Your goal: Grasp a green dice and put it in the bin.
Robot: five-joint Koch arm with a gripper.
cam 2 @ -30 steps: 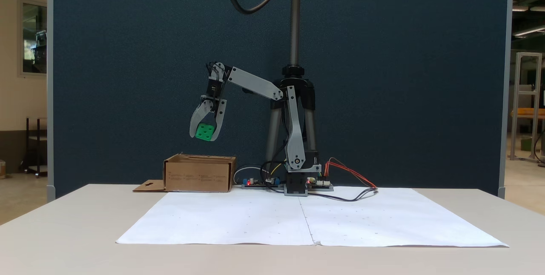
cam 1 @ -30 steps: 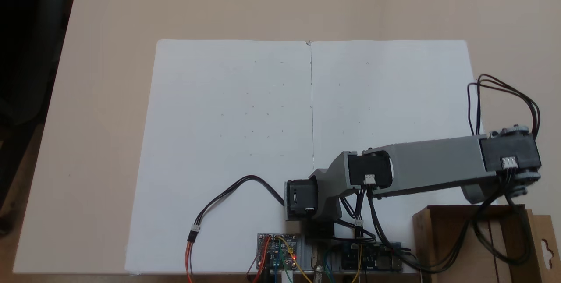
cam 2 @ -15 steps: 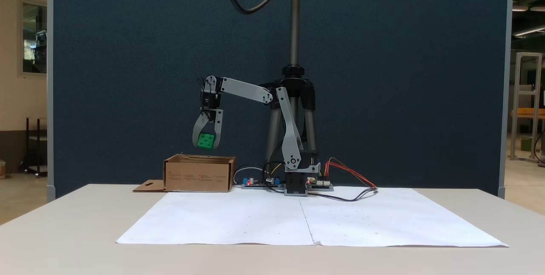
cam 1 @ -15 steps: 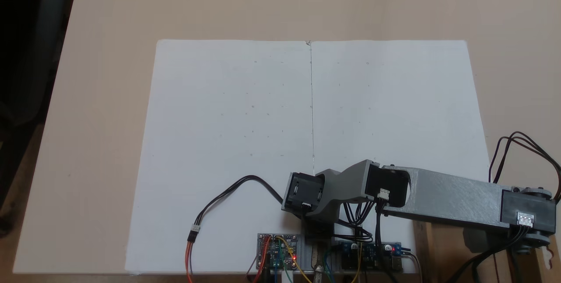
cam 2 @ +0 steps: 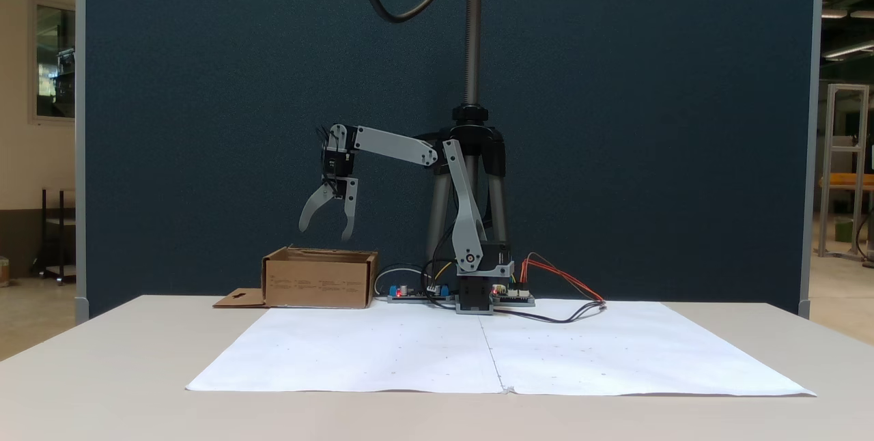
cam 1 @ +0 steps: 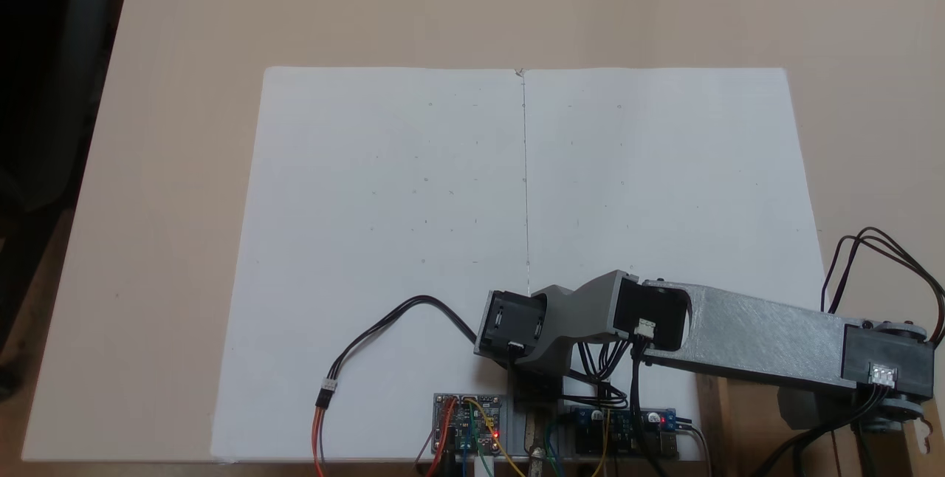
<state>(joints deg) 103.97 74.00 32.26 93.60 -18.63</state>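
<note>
My gripper (cam 2: pixel 324 233) hangs open just above the bin (cam 2: pixel 319 280), and nothing sits between its two curved fingers. The bin is a low brown cardboard box at the table's back left in a fixed view, with a flap (cam 2: pixel 239 299) lying flat on its left side. From above, in a fixed view, my grey forearm (cam 1: pixel 768 340) reaches across the bin (cam 1: pixel 742 429) at the lower right and covers most of it. The green dice is hidden.
Two white paper sheets (cam 1: pixel 517 189) cover the middle of the beige table. Circuit boards (cam 1: pixel 469 424) and loose cables (cam 1: pixel 384 329) lie beside the arm's base (cam 2: pixel 474 294). A tripod (cam 2: pixel 471 154) and a dark blue partition stand behind.
The arm swung over the bin and lowered a little. The gripper then opened, and the green dice it held is gone from between the fingers.
</note>
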